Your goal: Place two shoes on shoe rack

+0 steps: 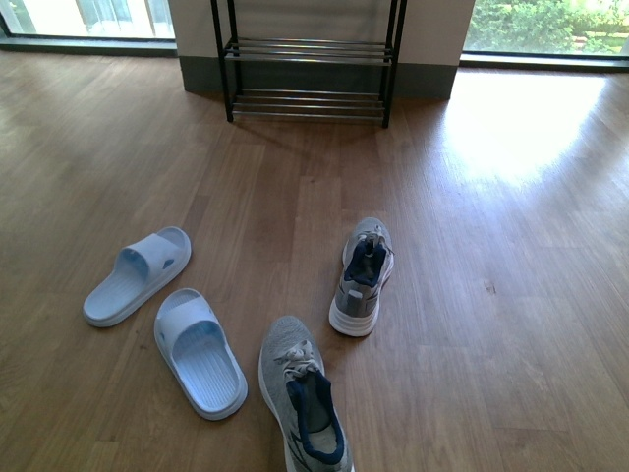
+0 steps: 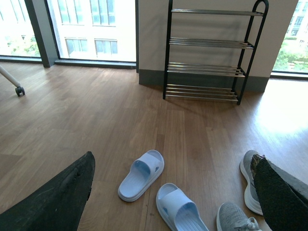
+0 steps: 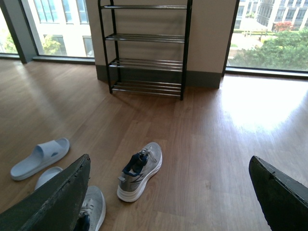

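Note:
Two pale blue slide sandals (image 1: 138, 275) (image 1: 200, 352) lie on the wood floor at the left. Two grey knit sneakers (image 1: 364, 275) (image 1: 303, 398) lie to their right, the nearer one cut by the picture's lower edge. The black-framed shoe rack (image 1: 310, 69) stands against the far wall, its rod shelves bare. Neither arm shows in the front view. My left gripper (image 2: 173, 160) hangs open above the slides (image 2: 141, 174), holding nothing. My right gripper (image 3: 169, 161) is open too, high over the floor beside the farther sneaker (image 3: 139, 172).
Large windows flank the wall (image 1: 432, 29) behind the rack. Sunlight glares on the floor (image 1: 521, 118) at the right. A caster wheel (image 2: 19, 90) on a white leg shows far off in the left wrist view. Bare floor lies between the shoes and the rack.

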Controlling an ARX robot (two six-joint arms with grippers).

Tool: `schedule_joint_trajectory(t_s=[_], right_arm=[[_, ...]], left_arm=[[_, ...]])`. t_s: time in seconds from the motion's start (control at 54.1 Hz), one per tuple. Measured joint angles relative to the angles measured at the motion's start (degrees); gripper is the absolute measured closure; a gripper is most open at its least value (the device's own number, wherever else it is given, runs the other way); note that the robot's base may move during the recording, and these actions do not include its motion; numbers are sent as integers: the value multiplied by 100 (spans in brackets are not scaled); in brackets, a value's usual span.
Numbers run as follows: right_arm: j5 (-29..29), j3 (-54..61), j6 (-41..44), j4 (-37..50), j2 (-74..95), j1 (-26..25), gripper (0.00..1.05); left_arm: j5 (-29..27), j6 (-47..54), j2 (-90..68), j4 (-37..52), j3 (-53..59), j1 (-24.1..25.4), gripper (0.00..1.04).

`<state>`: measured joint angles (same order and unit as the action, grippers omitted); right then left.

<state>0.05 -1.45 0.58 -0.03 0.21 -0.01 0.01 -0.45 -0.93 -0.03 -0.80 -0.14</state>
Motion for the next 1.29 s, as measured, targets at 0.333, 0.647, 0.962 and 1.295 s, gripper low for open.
schedule_joint_trajectory(t_s=[0.333,0.647,0.962,1.295], right_arm=[[-7,0,-2,0,0,0,9],[15,0,0,0,0,0,9],[13,0,0,0,0,0,9],[0,0,0,0,0,0,9]], left_arm=[[-2,2,0,0,0,0,9],[9,2,0,2,0,2,9],[0,2,0,0,0,2,9],[-868,-3235,-1464,-1840,-699,-20,9]])
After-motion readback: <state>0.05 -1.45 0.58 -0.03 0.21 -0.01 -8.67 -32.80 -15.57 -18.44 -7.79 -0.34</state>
